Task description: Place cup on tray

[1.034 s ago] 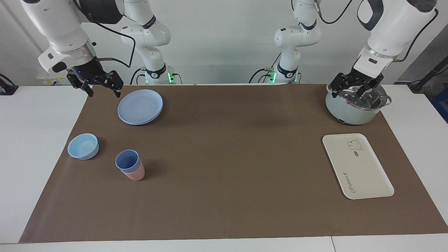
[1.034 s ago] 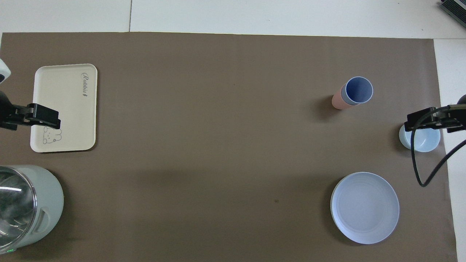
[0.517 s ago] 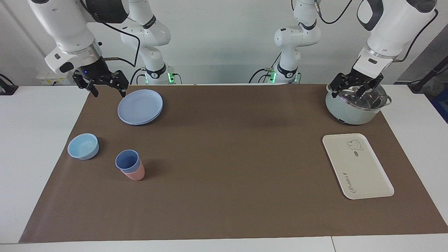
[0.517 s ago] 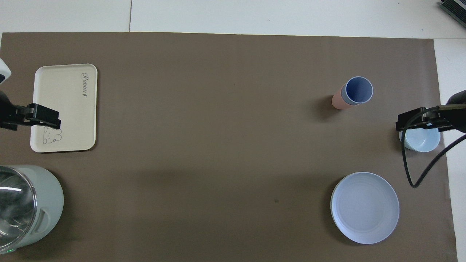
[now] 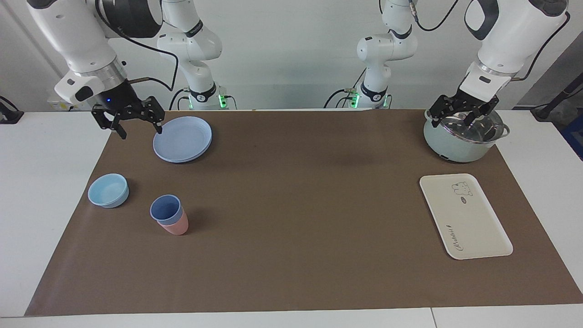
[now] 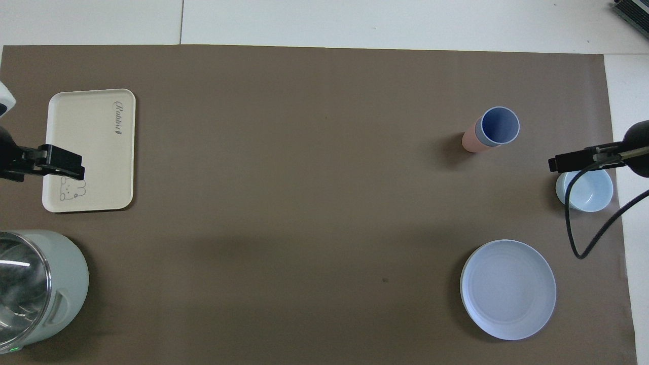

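Since earlier, right claw (image 5: 135, 122), spread, edged sideways, still high; should straddle cup (image 5: 166, 208), leaving pink cup (image 5: 175, 225). Left claw (image 5: 463, 111), spread, waits.

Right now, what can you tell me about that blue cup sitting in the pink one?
The cup is a small periwinkle-blue tumbler, tapered, without a handle, and looks like matte plastic. It stands upright and empty, nested inside a pink cup of the same shape, so only its upper part shows. The pair rests on the brown mat toward the right arm's end of the table, beside the light blue bowl. Only the pink cup touches it; no gripper is near.
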